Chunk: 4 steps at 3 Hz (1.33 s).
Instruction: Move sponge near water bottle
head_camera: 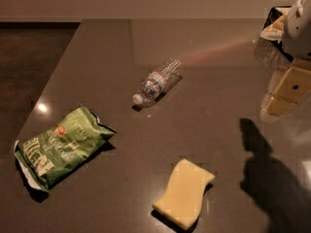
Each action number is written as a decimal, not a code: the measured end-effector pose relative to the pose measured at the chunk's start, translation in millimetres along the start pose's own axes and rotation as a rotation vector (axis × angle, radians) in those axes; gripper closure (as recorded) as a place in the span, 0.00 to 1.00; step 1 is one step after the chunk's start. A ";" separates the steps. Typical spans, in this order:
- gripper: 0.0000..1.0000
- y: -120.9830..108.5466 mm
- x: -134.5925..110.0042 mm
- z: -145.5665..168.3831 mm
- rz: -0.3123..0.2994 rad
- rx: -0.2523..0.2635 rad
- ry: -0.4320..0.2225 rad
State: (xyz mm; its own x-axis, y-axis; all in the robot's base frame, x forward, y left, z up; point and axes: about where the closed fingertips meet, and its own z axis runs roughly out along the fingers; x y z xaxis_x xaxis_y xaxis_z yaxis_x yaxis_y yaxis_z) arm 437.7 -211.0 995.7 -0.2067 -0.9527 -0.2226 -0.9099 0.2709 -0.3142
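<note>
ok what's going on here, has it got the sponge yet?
Not yet. The gripper hangs over the right edge of the table, well apart from everything on it. The sponge lies flat at the front with nothing touching it. The bottle lies on its side mid-table, behind the sponge and clearly apart from it. A chip bag lies at the left. The move has not begun.

Pale yellow sponge [183,193] lies flat at 6 o'clock; clear water bottle [156,82] on its side, centre; claw [284,95] at 3 o'clock.
</note>
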 end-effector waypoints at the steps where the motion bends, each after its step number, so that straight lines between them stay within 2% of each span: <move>1: 0.00 0.0 0.0 -0.1 0.000 0.000 0.000; 2: 0.00 9.8 -4.9 7.8 -0.048 -0.029 -0.010; 3: 0.00 25.3 -8.1 26.7 -0.115 -0.094 -0.044; 4: 0.00 43.8 -13.5 43.4 -0.220 -0.179 -0.120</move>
State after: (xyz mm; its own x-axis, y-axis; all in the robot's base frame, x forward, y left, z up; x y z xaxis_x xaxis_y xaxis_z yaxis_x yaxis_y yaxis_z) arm 416.3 -180.2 945.0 0.0360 -0.9599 -0.2779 -0.9792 0.0216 -0.2018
